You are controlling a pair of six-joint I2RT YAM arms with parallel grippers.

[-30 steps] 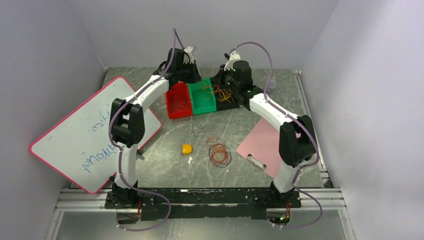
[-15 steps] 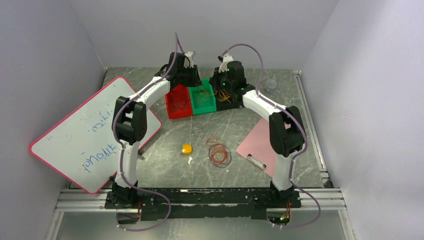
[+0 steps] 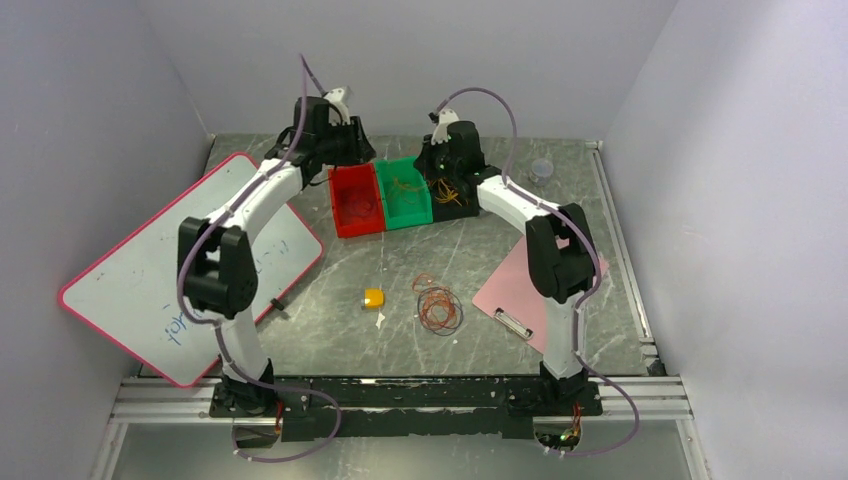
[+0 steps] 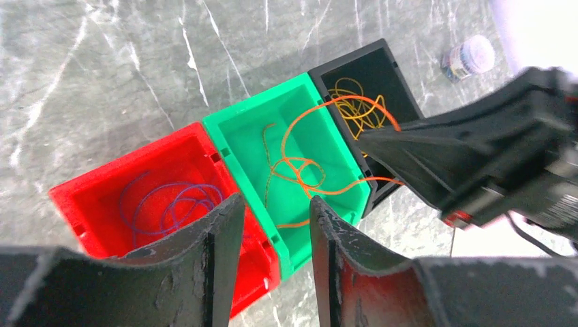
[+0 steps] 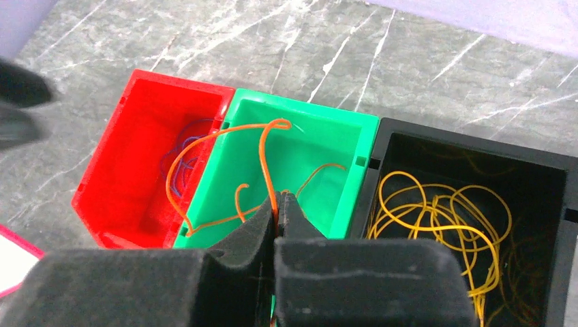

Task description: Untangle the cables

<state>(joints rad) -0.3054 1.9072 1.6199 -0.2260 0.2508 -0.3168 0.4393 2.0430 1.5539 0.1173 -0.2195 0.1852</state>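
Note:
The tangle of orange, red and dark cables (image 3: 438, 308) lies on the table in front of the bins. My right gripper (image 3: 441, 168) (image 5: 278, 203) is shut on a thin orange cable (image 5: 262, 146), held above the green bin (image 5: 341, 146). The cable loops across this bin and over the edge of the red bin (image 5: 129, 150). My left gripper (image 3: 347, 140) (image 4: 272, 218) is open and empty, hovering behind and above the red bin (image 4: 102, 204). The orange cable (image 4: 303, 167) also shows in the left wrist view.
Three bins stand in a row: the red bin (image 3: 357, 212) holds a purple cable (image 4: 163, 204), then the green bin (image 3: 405, 205), and the black bin (image 3: 452, 205) holds yellow cables (image 5: 443, 218). A whiteboard (image 3: 150, 280), a yellow block (image 3: 373, 297), a pink clipboard (image 3: 520, 285) and a small jar (image 3: 541, 168) lie around.
My left arm has swung left and back, away from the bins. My right gripper has come down towards the green bin, with the orange cable.

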